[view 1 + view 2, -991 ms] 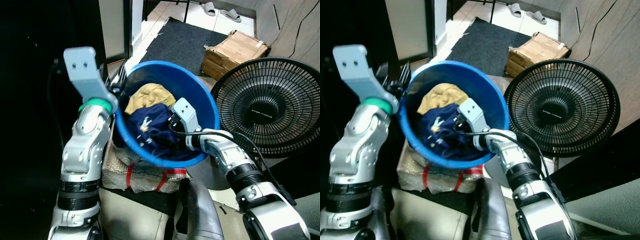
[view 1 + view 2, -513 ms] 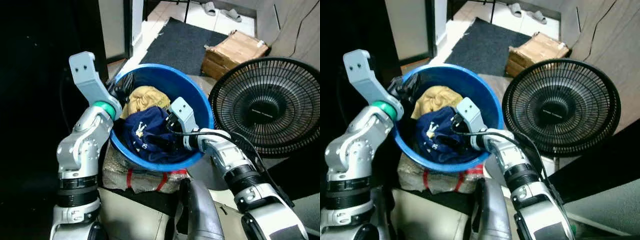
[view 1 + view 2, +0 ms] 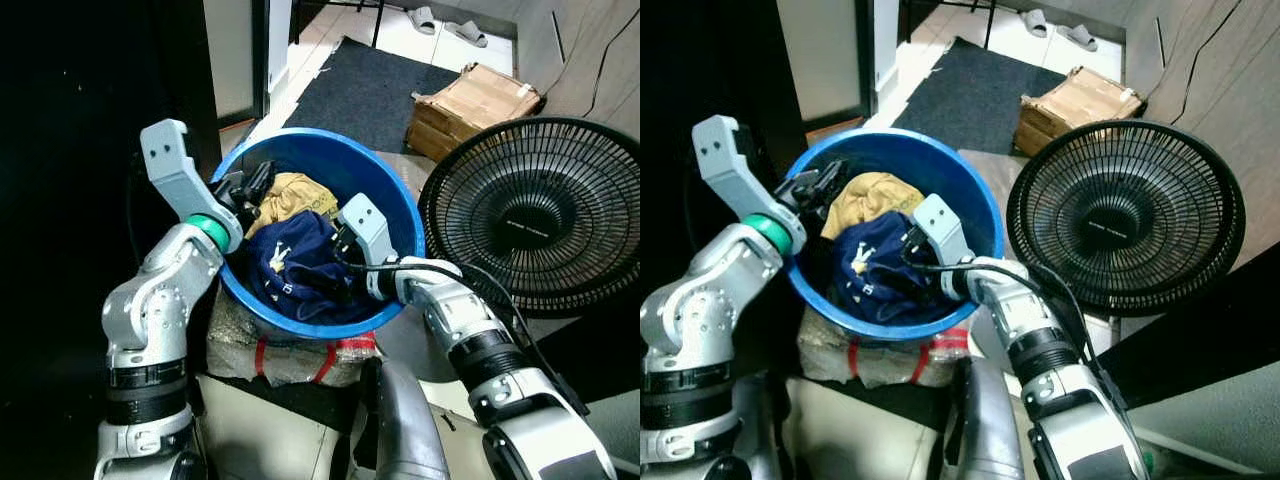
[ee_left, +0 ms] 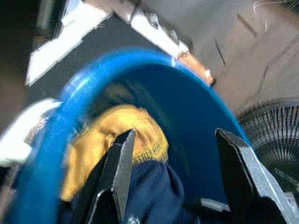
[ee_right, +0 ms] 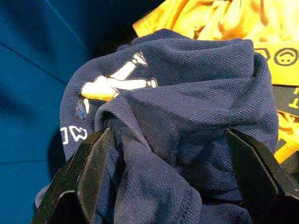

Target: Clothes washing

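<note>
The right gripper [image 5: 168, 177] is down inside the blue basin [image 3: 395, 200], its two black fingers [image 5: 77, 182] spread wide with a fold of the navy shirt [image 3: 295, 265] bunched between them; they straddle the cloth but have not closed on it. From this gripper the shirt lies straight ahead and under the fingertips, so it is the nearer arm for a grasp. Beyond the navy shirt, toward the far side of the basin, lies the yellow garment [image 3: 295, 192], partly tucked under it. The left gripper [image 4: 173, 186] hovers at the basin's left rim, fingers parted and holding nothing, pointing in over the yellow garment. The basin rests on a wrapped bundle [image 3: 290, 352], with a black fan [image 3: 540, 215] just to its right and a cardboard box [image 3: 478, 100] farther off on the floor
</note>
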Robot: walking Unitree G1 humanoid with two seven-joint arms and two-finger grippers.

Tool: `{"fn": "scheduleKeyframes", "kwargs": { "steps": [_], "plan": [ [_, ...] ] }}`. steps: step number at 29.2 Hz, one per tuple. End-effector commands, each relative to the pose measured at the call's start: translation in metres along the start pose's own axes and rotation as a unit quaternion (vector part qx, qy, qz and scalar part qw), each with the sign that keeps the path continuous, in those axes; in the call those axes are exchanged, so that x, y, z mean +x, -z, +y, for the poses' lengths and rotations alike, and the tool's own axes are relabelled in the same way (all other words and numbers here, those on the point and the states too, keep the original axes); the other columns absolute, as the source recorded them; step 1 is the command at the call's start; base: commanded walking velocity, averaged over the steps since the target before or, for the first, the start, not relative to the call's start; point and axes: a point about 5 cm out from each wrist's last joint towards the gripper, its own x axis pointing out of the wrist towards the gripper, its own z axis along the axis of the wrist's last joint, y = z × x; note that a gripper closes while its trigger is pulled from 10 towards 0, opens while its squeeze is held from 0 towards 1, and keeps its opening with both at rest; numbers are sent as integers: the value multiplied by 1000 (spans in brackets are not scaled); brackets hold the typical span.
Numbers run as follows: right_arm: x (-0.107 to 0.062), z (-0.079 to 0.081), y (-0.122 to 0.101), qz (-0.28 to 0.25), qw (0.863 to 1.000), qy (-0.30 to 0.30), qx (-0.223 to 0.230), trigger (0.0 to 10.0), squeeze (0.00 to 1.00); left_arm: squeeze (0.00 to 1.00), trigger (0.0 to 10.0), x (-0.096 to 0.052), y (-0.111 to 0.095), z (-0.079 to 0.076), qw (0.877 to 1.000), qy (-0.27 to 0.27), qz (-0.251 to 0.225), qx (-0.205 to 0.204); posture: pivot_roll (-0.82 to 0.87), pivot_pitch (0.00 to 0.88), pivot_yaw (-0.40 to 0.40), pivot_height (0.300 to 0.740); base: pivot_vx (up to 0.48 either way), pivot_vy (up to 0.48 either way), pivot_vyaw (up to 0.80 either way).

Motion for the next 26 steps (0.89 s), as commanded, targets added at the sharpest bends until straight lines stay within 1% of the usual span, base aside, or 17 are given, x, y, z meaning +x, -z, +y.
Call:
{"fn": "scheduleKeyframes", "kwargs": {
  "steps": [1,2,4,5,7,9,11,14,15,18,20,21,22,23,24,25,26],
  "plan": [
    [-4,1,19,27,999,2,24,10000,1000,0,10000,1,10,0,1000,0,29,-2,64,161,-75,371,0,0,0],
    [-4,1,19,27,999,2,24,10000,1000,0,10000,1,10,0,1000,0,29,-2,64,161,-75,371,0,0,0],
    [-5,-2,29,58,998,16,23,10000,1000,0,10000,0,10,2,999,-5,38,-5,63,162,-75,371,0,0,0],
    [-5,-2,29,58,998,16,23,10000,1000,0,10000,0,10,2,999,-5,38,-5,63,162,-75,371,0,0,0],
    [-7,-7,43,100,994,41,28,10000,1000,0,10000,0,11,2,999,-7,42,-7,63,164,-75,371,0,0,0],
    [-7,-7,43,100,994,41,28,10000,1000,0,10000,0,11,2,999,-7,42,-7,63,164,-75,371,0,0,0],
    [-12,-11,59,146,987,62,30,10000,1000,0,10000,-1,11,3,999,-9,45,-9,63,164,-75,371,0,0,0],
    [-14,-12,65,162,984,67,26,10000,1000,0,10000,-1,11,4,999,-10,46,-9,63,164,-75,371,0,0,0],
    [-16,-12,74,192,979,64,9,10000,1000,0,10000,-1,12,5,999,-10,44,-7,62,163,-76,371,0,0,0],
    [-16,-12,74,192,979,64,9,10000,1000,0,10000,-1,12,5,999,-10,44,-7,62,163,-76,371,0,0,0],
    [-16,-11,77,203,977,62,1,10000,1000,0,10000,-1,12,5,999,-11,44,-7,62,163,-76,371,0,0,0],
    [-18,-9,84,221,974,55,-9,10000,1000,0,10000,-2,12,5,999,-11,43,-7,64,160,-77,371,0,0,0],
    [-18,-9,84,221,974,55,-9,10000,1000,0,10000,-2,12,5,999,-11,43,-7,64,160,-77,371,0,0,0],
    [-19,-7,90,231,972,49,-12,10000,1000,0,10000,-2,12,5,999,-12,42,-7,66,160,-78,371,0,0,0],
    [-19,-4,96,236,971,41,-6,9294,1000,0,10000,-2,11,5,999,-13,41,-8,68,158,-78,371,0,0,0],
    [-19,-4,96,236,971,41,-6,9294,1000,0,10000,-2,11,5,999,-13,41,-8,68,158,-78,371,0,0,0],
    [-18,-3,95,228,973,36,8,2627,1000,0,10000,-2,11,5,999,-14,41,-8,68,157,-78,371,0,0,0]
  ]
}}
